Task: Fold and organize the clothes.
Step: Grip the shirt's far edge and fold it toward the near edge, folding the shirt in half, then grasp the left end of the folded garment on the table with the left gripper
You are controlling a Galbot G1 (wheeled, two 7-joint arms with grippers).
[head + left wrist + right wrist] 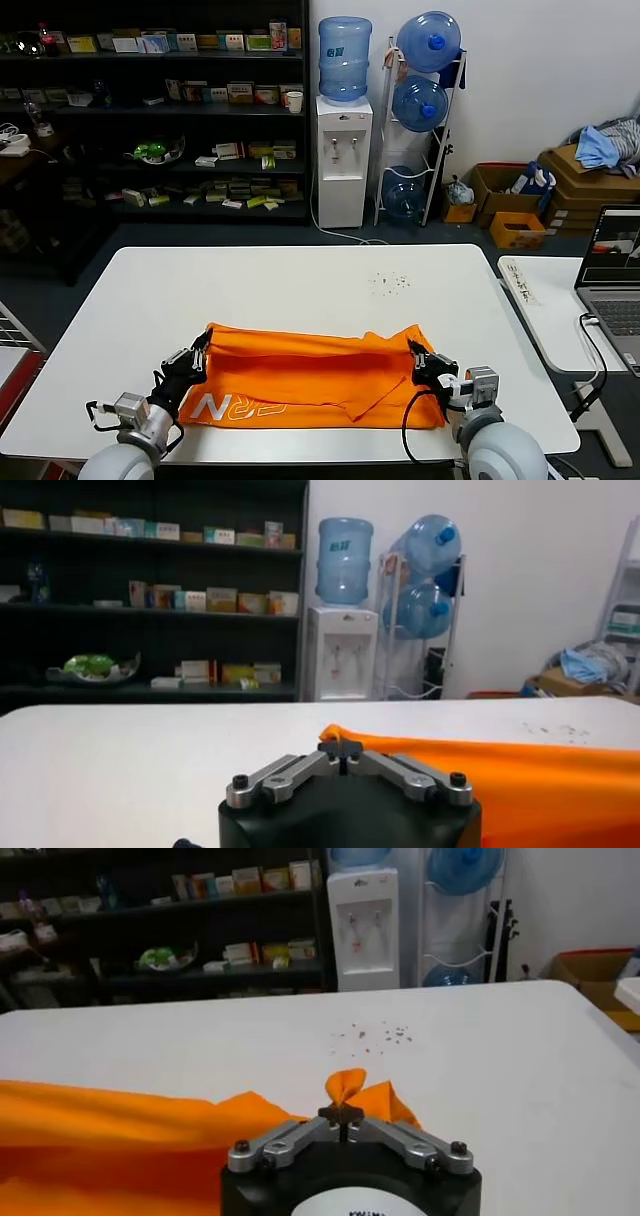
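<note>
Now the bright orange cotton T-shirt point(310, 385) lies folded across the lower middle of the white desk point(300, 285). Left gripper point(198, 358) and right gripper point(420, 362) each have jaws closed on the shirt's far corners.

Could not read shelf boxes point(150, 42); laptop point(612, 270) cut by edge; T-shirt point(310, 385) lettering partly folded under.

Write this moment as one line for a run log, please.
left gripper: shut on T-shirt left edge | right gripper: shut on right edge | T-shirt: partly folded on table
</note>
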